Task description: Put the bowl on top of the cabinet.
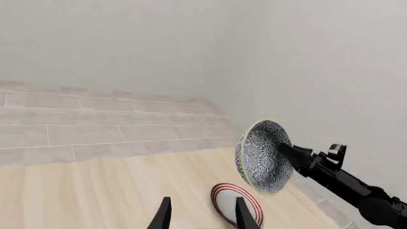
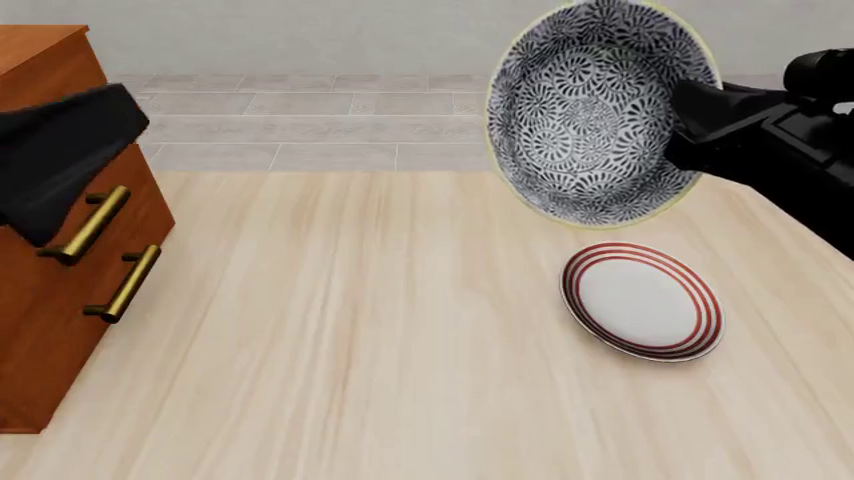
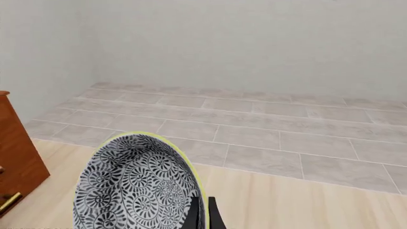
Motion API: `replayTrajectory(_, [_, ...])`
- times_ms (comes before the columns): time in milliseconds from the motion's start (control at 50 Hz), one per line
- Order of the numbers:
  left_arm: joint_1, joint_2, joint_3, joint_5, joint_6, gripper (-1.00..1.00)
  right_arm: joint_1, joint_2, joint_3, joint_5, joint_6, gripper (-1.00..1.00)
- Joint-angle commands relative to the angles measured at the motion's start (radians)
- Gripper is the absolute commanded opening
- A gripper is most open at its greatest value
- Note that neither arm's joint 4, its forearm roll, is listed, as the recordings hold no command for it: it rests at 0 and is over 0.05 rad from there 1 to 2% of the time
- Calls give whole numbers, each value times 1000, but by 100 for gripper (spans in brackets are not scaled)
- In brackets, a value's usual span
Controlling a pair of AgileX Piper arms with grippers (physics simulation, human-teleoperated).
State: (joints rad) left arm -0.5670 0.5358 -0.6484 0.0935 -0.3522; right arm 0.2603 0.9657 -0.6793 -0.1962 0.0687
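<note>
- The right gripper (image 2: 687, 115) is clamped on the rim of the bowl (image 2: 594, 110), holding it tipped on its side in the air
- The bowl hangs above the plate (image 2: 643, 301), well apart from the cabinet (image 2: 60, 290)
- The left gripper (image 1: 200, 214) is spread apart, holding nothing, over the tabletop (image 2: 360, 340)
</note>
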Motion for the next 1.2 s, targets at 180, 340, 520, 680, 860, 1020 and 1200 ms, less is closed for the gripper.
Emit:
replayTrajectory(180, [-158,223,-116,-28,-83,100,21,-12,-5,5,-2,-100])
replayTrajectory(340, [-142,268,-145,-41,-119,100,32,-18,-4,7,-7,-100])
replayTrajectory(520, [-153,343,-205,-37,-125,100,37,-22,-3,6,-6,-100])
replayTrajectory(680, [-163,371,-205,-61,-140,100,43,-24,-3,8,-9,-100])
replayTrajectory(860, [-184,429,-197,-92,-147,100,53,-10,0,-3,-18,-100])
replayTrajectory(1020, [-195,476,-221,-86,-130,100,64,-2,-4,-5,-21,-100])
replayTrajectory(1200, [-186,512,-245,-93,-126,100,70,0,6,-10,-19,-100])
